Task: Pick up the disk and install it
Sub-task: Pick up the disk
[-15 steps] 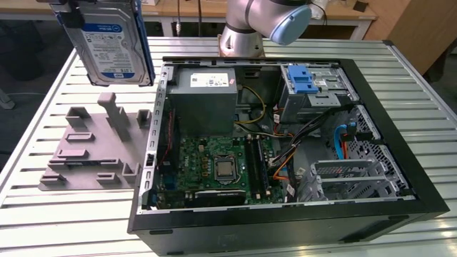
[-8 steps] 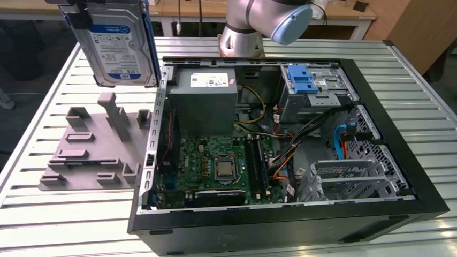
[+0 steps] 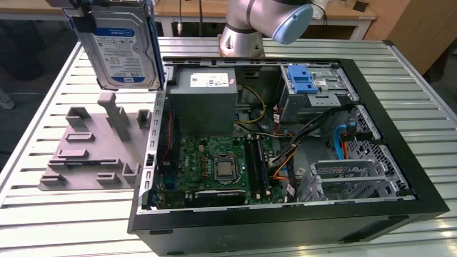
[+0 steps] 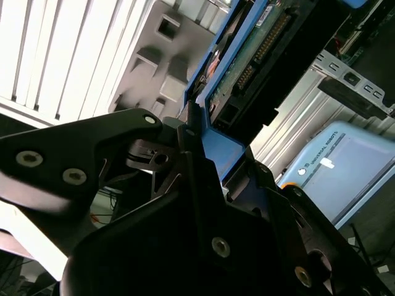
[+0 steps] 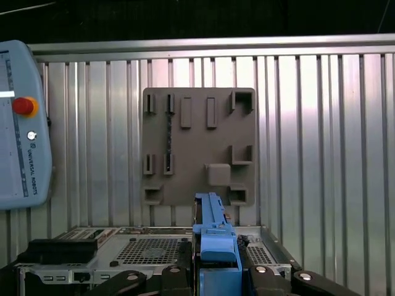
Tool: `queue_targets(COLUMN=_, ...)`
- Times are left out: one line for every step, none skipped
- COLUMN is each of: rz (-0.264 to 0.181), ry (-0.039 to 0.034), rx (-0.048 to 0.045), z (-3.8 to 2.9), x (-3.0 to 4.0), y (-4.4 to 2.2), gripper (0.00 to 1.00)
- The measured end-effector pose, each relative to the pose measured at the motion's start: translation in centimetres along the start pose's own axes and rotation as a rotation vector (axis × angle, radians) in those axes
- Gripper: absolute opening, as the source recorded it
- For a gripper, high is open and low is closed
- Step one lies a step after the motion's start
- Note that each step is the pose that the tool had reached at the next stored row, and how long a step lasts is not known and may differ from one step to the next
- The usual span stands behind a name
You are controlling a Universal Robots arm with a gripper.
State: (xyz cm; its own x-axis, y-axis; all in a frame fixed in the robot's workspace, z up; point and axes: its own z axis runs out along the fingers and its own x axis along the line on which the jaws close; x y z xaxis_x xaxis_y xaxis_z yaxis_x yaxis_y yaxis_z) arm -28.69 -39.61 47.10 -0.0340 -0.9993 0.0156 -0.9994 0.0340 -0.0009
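The disk [image 3: 121, 48], a silver hard drive with a blue-and-white label and a blue frame, hangs upright in the air at the exterior view's upper left. It is above the grey fixture plate [image 3: 93, 150] and just outside the open computer case [image 3: 400, 160]. My gripper [image 4: 203, 132] is shut on the disk's blue frame. In the second wrist view the disk's green circuit-board side [image 4: 259, 43] runs away from the fingers. In the first wrist view the disk's blue edge [image 5: 215, 228] stands between the black gripper [image 5: 216, 271] fingers, over the fixture plate [image 5: 197, 145].
Inside the case are a grey power supply box [image 3: 207, 101], a motherboard [image 3: 221, 166] and a metal drive bay with a blue latch [image 3: 303, 80]. The arm's base [image 3: 246, 32] stands behind the case. A teach pendant [image 5: 18, 123] lies on the slatted metal table [image 3: 57, 214].
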Motion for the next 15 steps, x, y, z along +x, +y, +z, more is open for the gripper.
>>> queue_targets(rz=0.0, ry=0.0001, rx=-0.0001, z=0.0, x=0.15, y=-0.08, gripper=0.36)
queue_targets(rz=0.0, ry=0.0, rx=0.0, z=0.01, x=0.29, y=-0.15, gripper=0.36)
queue_targets(rz=0.0, ry=0.0, rx=-0.0001, z=0.01, x=0.43, y=-0.23, gripper=0.36)
queue_targets(rz=0.0, ry=0.0, rx=-0.0002, z=0.01, x=0.57, y=-0.31, gripper=0.36)
queue_targets(rz=0.0, ry=0.0, rx=-0.0003, z=0.01, x=0.7, y=-0.4, gripper=0.36)
queue_targets(rz=0.0, ry=0.0, rx=-0.0005, z=0.02, x=0.82, y=-0.48, gripper=0.36)
queue_targets(rz=0.0, ry=0.0, rx=-0.0006, z=0.02, x=0.95, y=-0.58, gripper=0.36)
queue_targets(rz=0.0, ry=0.0, rx=-0.0008, z=0.02, x=1.08, y=-0.69, gripper=0.36)
queue_targets(rz=0.0, ry=0.0, rx=-0.0009, z=0.02, x=1.19, y=-0.79, gripper=0.36)
queue_targets(rz=0.0, ry=0.0, rx=-0.0011, z=0.03, x=1.29, y=-0.9, gripper=0.36)
queue_targets(rz=0.0, ry=0.0, rx=-0.0015, z=0.03, x=1.37, y=-1.03, gripper=0.36)
queue_targets(rz=0.0, ry=0.0, rx=-0.0018, z=0.03, x=1.45, y=-1.16, gripper=0.36)
queue_targets(rz=0.0, ry=0.0001, rx=-0.0024, z=0.03, x=1.51, y=-1.32, gripper=0.36)
queue_targets(rz=0.0, ry=0.0001, rx=-0.003, z=0.03, x=1.57, y=-1.49, gripper=0.36)
queue_targets(rz=0.0, ry=0.0001, rx=-0.0037, z=0.03, x=1.61, y=-1.67, gripper=0.36)
